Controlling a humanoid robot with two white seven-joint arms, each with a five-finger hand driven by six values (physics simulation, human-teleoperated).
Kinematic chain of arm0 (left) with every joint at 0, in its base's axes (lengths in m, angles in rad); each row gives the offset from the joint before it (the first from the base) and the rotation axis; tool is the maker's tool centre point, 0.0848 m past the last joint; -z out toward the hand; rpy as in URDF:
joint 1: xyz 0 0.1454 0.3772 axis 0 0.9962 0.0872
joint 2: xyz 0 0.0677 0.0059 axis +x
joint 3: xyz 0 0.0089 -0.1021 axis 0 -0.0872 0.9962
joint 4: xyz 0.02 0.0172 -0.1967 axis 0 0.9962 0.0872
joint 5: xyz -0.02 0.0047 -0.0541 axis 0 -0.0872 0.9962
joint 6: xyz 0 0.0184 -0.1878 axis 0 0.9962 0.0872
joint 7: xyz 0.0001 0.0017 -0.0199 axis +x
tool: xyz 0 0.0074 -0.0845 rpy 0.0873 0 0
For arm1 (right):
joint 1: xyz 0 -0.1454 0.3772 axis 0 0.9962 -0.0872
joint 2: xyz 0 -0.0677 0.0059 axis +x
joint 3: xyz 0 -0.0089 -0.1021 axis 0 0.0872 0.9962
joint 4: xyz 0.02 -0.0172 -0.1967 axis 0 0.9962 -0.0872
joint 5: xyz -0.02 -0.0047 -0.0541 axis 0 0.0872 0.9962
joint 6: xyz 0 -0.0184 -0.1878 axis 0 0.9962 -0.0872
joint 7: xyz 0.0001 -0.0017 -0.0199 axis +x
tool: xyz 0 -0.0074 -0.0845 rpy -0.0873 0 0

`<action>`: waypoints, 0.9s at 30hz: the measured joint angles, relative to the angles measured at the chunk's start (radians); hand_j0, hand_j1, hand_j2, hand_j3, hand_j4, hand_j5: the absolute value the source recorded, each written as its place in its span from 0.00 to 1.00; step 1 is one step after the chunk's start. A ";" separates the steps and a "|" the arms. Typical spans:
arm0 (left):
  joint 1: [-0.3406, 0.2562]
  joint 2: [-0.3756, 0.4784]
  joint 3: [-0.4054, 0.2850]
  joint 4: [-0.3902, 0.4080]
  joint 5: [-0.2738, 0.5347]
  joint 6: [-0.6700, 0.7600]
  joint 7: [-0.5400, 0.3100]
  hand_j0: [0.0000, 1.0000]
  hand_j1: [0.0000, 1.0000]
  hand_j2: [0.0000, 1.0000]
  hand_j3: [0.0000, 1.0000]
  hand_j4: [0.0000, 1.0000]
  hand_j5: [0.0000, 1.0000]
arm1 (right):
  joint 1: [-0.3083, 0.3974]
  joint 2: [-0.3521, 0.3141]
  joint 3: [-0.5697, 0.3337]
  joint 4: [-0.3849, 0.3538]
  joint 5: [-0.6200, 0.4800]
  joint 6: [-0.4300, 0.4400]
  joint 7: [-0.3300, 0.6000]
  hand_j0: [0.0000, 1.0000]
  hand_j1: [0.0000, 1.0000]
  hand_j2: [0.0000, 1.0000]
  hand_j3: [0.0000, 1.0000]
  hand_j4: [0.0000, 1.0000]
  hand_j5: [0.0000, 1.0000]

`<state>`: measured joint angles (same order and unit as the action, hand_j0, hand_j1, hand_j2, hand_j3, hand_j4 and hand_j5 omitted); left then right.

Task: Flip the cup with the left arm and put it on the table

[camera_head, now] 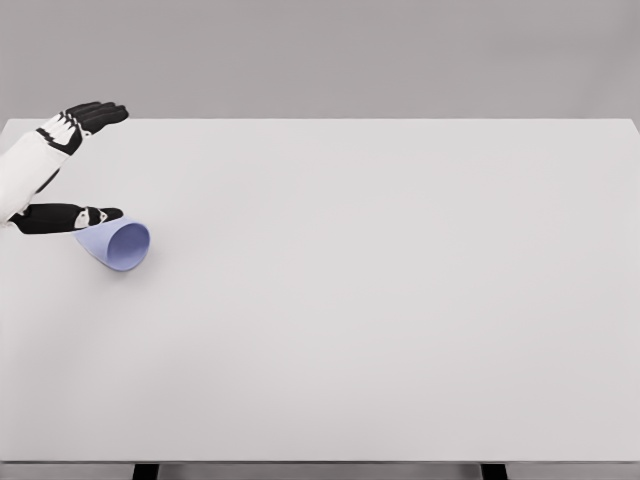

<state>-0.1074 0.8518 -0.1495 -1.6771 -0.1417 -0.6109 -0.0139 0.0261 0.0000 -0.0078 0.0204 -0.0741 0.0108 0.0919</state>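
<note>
While cup (pixel 120 246) lies sideways, open left robot hand (pixel 70 170) touches it above

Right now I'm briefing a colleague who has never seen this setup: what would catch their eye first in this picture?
A pale blue cup lying tipped on its side near the left edge of the wide white table, its open mouth facing the camera. Just above it the left hand, black-fingered on a white arm, reaches in from the left, with one digit at the cup's upper side and the others spread well above it.
</note>
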 measured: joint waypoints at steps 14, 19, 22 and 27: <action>0.006 0.029 -0.001 -0.005 -0.130 0.000 0.000 1.00 1.00 1.00 1.00 1.00 1.00 | 0.002 0.000 0.000 0.001 -0.001 0.000 0.000 1.00 1.00 1.00 1.00 1.00 1.00; 0.003 0.060 -0.021 -0.007 -0.158 0.000 0.000 1.00 1.00 1.00 1.00 1.00 1.00 | 0.002 0.000 0.000 0.001 -0.001 0.000 0.000 1.00 1.00 1.00 1.00 1.00 1.00; 0.003 0.076 -0.029 -0.018 -0.162 0.000 0.000 1.00 1.00 1.00 1.00 1.00 1.00 | 0.002 0.000 0.000 0.001 -0.001 0.000 0.000 1.00 1.00 1.00 1.00 1.00 1.00; 0.005 0.101 -0.034 -0.041 -0.167 0.000 -0.004 1.00 1.00 1.00 1.00 1.00 1.00 | 0.002 0.000 0.000 0.001 0.000 0.000 0.000 1.00 1.00 1.00 1.00 1.00 1.00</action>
<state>-0.1028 0.9526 -0.1837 -1.7179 -0.3092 -0.6109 -0.0179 0.0276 0.0000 -0.0078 0.0213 -0.0745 0.0108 0.0919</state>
